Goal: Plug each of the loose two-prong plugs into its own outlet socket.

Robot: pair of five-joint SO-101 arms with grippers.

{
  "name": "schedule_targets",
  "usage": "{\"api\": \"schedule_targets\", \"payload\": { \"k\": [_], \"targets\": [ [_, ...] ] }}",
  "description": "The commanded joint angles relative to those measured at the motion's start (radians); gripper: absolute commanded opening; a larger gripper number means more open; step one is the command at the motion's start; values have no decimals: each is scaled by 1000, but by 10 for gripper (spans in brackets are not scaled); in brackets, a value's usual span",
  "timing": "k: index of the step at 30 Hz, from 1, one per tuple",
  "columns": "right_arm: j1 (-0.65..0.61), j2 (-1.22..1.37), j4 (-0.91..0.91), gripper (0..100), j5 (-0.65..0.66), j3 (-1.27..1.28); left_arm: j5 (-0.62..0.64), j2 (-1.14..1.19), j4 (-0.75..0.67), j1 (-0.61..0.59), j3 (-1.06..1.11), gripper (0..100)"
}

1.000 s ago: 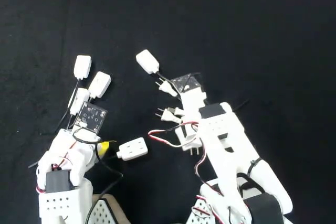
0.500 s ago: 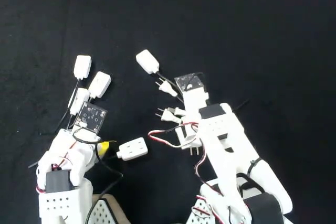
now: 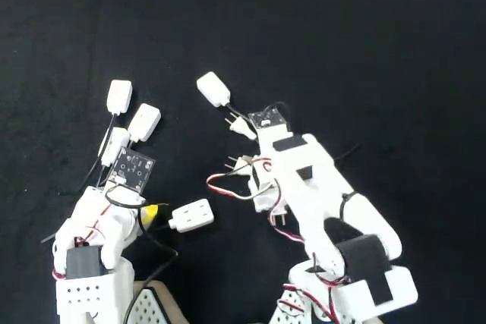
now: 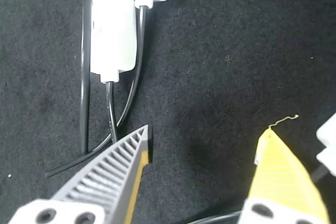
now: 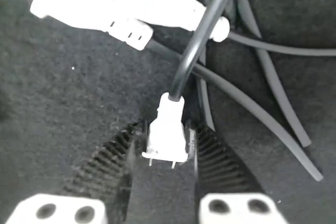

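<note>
Squarely inside the right tool [image 5: 165,129], not yet clamped, a white plug [image 5: 167,140]; left tool [image 4: 206,132] spread apart.

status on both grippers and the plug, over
Left gripper open, empty. Right gripper closing on plug, prongs toward the wrist. Cords crossed beside it.

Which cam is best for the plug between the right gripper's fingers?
Right wrist view: the plug sits between the fingers of the right gripper, with its two prongs and cord plainly visible. In the high view the right arm covers the grip.
</note>
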Motion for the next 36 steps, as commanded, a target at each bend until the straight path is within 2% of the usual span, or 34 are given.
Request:
{"api": "schedule_targets", "payload": {
  "k": [1,6,11,20,25,30,34,36],
  "targets": [
    [-21,18,-11,86,-6,-18,-11,-2,8,13,-7,322],
    [-17,10,-21,31,55,-27,-11,-2,8,13,-7,322],
    [-17,-110,-23,30,55,-5,-11,-2,8,13,-7,322],
    [-23,-605,-115,13,51,213,-3,-3,3,19,-7,322],
    [-25,-892,-124,12,41,320,86,-3,-9,56,-12,322],
    [-29,-1124,-227,13,-77,458,141,-3,-51,56,-8,322],
    [-130,-1283,-420,13,-210,627,224,-5,-101,70,-13,324],
    [-190,-1368,-519,12,-278,716,269,-5,-143,124,-19,324]
  ]
}}
